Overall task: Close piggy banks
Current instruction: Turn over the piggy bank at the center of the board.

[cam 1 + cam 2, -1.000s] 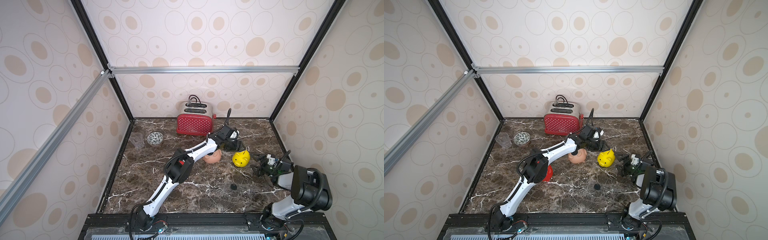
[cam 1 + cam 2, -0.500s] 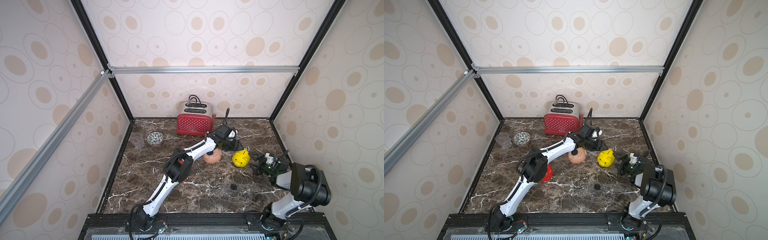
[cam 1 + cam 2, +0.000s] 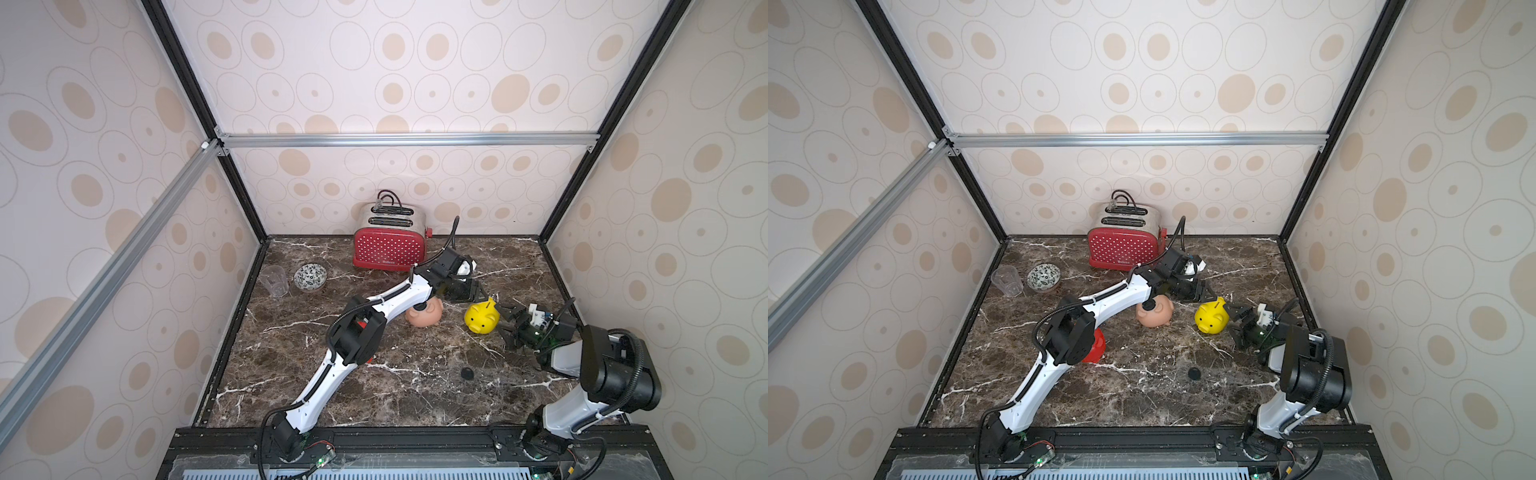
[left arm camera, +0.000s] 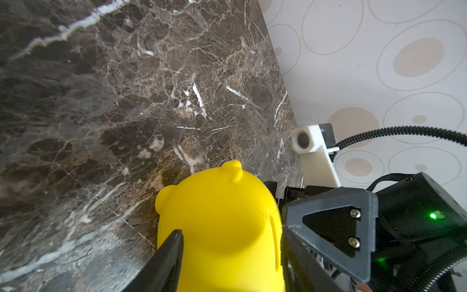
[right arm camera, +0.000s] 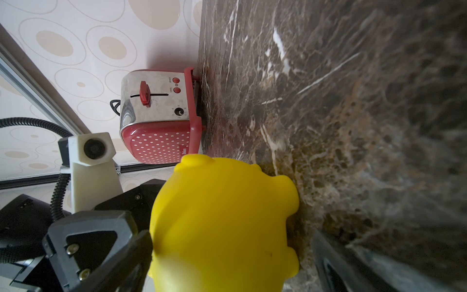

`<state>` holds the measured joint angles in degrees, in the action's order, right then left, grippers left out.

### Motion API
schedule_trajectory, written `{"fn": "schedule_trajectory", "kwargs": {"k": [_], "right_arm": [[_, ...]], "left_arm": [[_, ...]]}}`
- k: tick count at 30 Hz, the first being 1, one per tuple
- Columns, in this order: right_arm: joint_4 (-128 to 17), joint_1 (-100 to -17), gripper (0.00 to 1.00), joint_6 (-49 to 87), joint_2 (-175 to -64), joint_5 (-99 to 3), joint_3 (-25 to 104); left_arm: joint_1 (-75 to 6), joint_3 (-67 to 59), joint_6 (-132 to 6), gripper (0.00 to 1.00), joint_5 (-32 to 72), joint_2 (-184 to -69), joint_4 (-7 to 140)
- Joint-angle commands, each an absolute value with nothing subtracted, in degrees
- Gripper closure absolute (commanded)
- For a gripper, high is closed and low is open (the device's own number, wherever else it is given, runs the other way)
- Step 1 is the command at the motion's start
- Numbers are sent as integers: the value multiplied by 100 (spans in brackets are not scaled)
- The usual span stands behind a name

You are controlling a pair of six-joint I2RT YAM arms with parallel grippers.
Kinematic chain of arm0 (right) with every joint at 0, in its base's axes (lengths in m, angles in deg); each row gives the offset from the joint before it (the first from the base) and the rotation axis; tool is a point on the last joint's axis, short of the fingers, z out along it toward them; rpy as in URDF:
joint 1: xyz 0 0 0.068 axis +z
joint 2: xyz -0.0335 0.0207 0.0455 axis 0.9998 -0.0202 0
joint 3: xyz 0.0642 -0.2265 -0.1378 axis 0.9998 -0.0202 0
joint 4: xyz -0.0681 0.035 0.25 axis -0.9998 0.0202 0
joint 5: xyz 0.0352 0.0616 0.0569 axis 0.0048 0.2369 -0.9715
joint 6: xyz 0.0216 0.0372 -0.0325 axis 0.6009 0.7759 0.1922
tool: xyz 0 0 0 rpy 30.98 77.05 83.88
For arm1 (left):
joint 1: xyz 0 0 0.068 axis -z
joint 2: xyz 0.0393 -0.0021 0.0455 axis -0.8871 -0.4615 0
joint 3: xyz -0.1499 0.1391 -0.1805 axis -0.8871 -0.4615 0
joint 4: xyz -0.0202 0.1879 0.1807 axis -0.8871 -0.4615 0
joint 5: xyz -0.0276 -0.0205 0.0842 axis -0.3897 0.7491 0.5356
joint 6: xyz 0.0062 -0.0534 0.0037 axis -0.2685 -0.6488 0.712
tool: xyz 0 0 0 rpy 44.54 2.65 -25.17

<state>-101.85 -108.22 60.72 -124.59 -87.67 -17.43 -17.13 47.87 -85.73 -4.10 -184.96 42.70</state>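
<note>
The red piggy bank (image 3: pixel 1097 351) lies half-hidden under the left arm's elbow, and the peach-pink piggy bank (image 3: pixel 424 316) is farther right. The left gripper (image 3: pixel 473 293) straddles the yellow piggy bank (image 3: pixel 482 319), though I can't tell whether it's pinching. The right gripper (image 3: pixel 505 324) flanks the same pig, spread wide.

yellow piggy bank (image 3: pixel 482 319), peach-pink piggy bank (image 3: pixel 426 316), red white-dotted toaster (image 3: pixel 388 249), brown white-veined marble tabletop (image 3: pixel 415 395), black-and-white patterned bowl (image 3: pixel 310 276)

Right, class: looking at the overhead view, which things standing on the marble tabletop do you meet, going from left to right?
Clear cup → patterned bowl → peach-pink piggy bank → yellow piggy bank.
</note>
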Motion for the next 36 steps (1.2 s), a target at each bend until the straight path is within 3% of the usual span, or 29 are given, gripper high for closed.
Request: {"fn": "schedule_trajectory", "kwargs": {"k": [1,17,30,36], "right_arm": [[-10383,-10727,0,6208,-12592,-8826,-1683],[-10674,-10618,0,6623,-12837,-9063,-1667],[-11409,-10572,0,7127,-13118,-9224,-1782],[-11436,-10458,0,7192,-13262,-9239,-1725]], "left_arm": [[-1738,4960,-8518,39,-522,-18570,4337],[-1734,5002,-8486,38,-440,-18679,4265],[-1739,4997,-8494,44,-351,-18734,4212],[-1744,5019,-8532,52,-351,-18811,4221]]}}
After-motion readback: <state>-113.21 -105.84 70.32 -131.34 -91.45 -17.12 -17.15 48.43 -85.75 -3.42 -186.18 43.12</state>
